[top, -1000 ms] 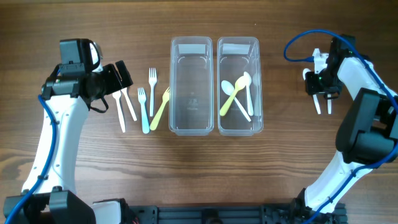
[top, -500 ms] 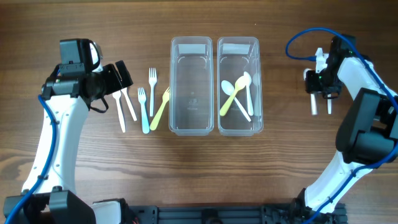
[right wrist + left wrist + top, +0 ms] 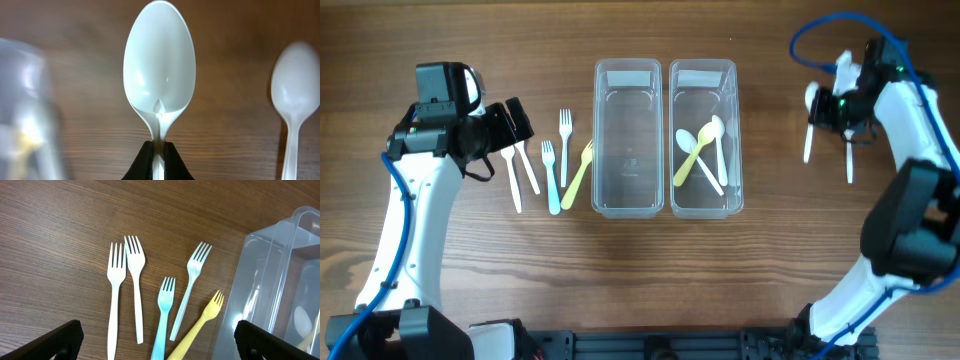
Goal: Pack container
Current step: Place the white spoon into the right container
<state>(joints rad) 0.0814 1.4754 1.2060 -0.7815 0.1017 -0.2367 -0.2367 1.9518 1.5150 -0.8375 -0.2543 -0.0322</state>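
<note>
Two clear containers stand side by side mid-table: the left one (image 3: 626,200) is empty, the right one (image 3: 704,205) holds a yellow spoon (image 3: 692,157) and two white spoons. Several forks, white, blue and yellow (image 3: 553,165), lie left of the containers and show in the left wrist view (image 3: 165,310). My left gripper (image 3: 516,122) hovers open over the white forks (image 3: 116,295). My right gripper (image 3: 818,112) is shut on a white spoon (image 3: 158,65), held above the table right of the containers. Another white spoon (image 3: 849,160) lies on the table; it shows in the right wrist view (image 3: 296,95).
The right container's edge (image 3: 30,110) shows blurred at the left of the right wrist view. Bare wood table surrounds everything.
My right gripper has lifted one white spoon off the table and moved it up and slightly left, leaving the other spoon lying there. The left arm has not moved.
</note>
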